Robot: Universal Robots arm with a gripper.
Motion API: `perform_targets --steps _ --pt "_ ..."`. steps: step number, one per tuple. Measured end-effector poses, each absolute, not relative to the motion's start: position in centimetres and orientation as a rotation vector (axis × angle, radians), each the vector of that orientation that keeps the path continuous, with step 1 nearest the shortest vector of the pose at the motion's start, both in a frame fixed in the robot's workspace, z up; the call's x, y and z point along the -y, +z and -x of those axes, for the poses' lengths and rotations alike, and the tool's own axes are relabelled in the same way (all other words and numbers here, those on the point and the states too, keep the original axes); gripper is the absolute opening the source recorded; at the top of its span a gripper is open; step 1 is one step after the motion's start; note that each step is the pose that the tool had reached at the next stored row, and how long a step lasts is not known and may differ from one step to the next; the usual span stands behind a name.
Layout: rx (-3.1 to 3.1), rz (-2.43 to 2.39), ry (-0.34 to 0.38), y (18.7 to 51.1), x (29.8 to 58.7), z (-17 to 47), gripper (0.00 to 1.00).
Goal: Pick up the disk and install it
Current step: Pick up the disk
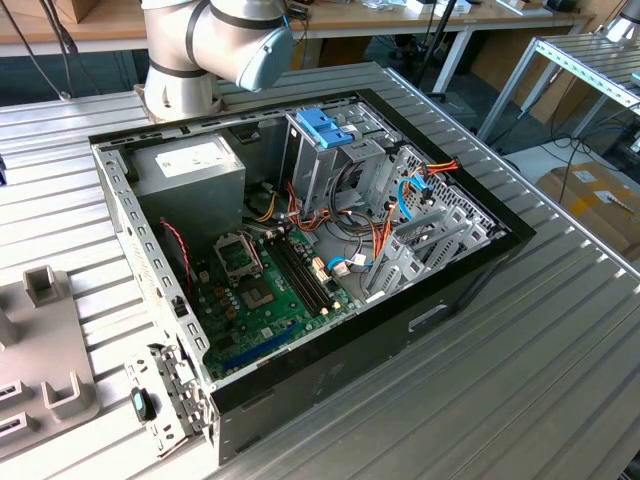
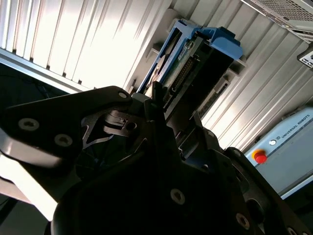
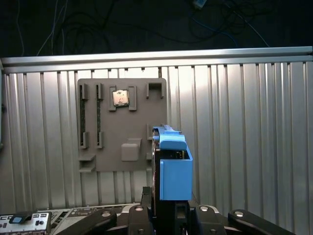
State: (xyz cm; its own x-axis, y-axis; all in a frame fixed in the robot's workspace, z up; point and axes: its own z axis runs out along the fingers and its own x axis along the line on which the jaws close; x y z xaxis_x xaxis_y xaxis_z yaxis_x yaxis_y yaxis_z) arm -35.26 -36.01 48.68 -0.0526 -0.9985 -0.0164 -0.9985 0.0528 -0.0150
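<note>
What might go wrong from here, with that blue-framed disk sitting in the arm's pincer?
Two risks, as I judge it. The pincer seems to grip the disk by one end, with most of it sticking out, so it might tilt or slip. And in the exterior view, loose orange cables lie beside the drive cage inside the computer case, so a disk lowered there might snag on them.

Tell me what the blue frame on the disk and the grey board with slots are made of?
The carrier rail on the disk looks like moulded plastic: even light blue, matte, with chunky edges. The holder board is probably plastic too, perhaps printed: flat matte grey with blocky raised slots. That is a guess from looks alone.
</note>
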Motion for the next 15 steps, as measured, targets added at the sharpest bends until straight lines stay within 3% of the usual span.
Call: perform_targets --steps 15 --pt "-2.263 2.147 0.001 48.7 36.0 33.4 0.35"
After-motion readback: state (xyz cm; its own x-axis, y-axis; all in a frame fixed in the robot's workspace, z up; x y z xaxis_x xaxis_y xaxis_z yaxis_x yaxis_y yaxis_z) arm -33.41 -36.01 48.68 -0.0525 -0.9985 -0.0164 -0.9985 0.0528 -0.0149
